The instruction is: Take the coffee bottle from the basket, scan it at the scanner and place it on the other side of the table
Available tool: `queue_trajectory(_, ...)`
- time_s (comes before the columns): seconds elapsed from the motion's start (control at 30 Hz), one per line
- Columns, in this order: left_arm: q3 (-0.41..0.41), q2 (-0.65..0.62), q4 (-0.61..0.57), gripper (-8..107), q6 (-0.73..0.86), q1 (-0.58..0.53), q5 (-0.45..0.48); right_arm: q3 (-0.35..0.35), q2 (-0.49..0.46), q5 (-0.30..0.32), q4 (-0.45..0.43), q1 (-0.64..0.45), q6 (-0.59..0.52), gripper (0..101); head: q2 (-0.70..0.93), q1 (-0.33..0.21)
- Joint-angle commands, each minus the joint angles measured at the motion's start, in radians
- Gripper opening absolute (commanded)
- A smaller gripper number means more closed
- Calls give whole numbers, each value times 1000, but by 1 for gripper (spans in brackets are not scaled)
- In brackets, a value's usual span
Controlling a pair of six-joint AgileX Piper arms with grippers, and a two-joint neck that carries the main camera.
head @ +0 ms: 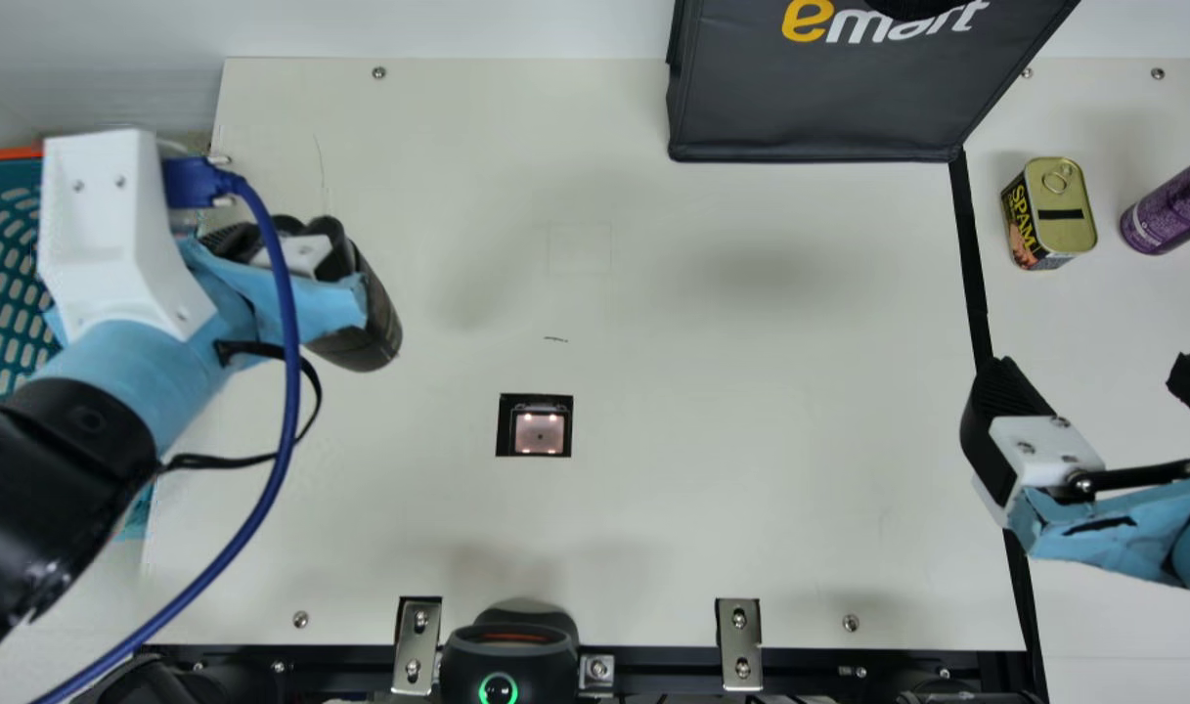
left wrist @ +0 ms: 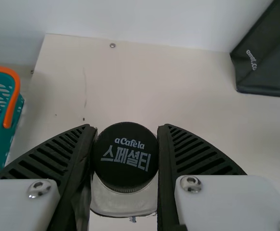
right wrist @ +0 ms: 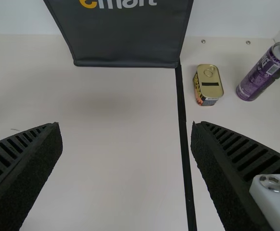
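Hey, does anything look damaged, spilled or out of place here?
Nothing looks spilled, and the tin and purple can stand upright. The table does have two small blemishes: a thin line, possibly a scratch, near the basket, and a short dark mark beyond the lit scanner window.

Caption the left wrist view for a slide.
Left gripper clamps the black-capped coffee bottle over the cream table, the orange-rimmed teal basket nearby.

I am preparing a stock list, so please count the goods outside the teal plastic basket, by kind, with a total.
Black-capped coffee bottle: 1
Rectangular metal tin with gold lid: 1
Tall purple metal drink can: 1
Total: 3
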Motion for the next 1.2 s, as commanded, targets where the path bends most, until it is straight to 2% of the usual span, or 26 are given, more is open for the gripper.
queue_trajectory(0.0,2,-1,15,-8,-49,-58,22,0,0,0,0,0,0,95,2,-29)
queue_trajectory(0.63,11,47,142,-8,-471,-470,219,0,0,1,0,0,0,95,2,-29)
queue_trajectory(1.17,58,156,198,-8,-754,-650,219,0,0,1,0,0,0,95,2,-29)
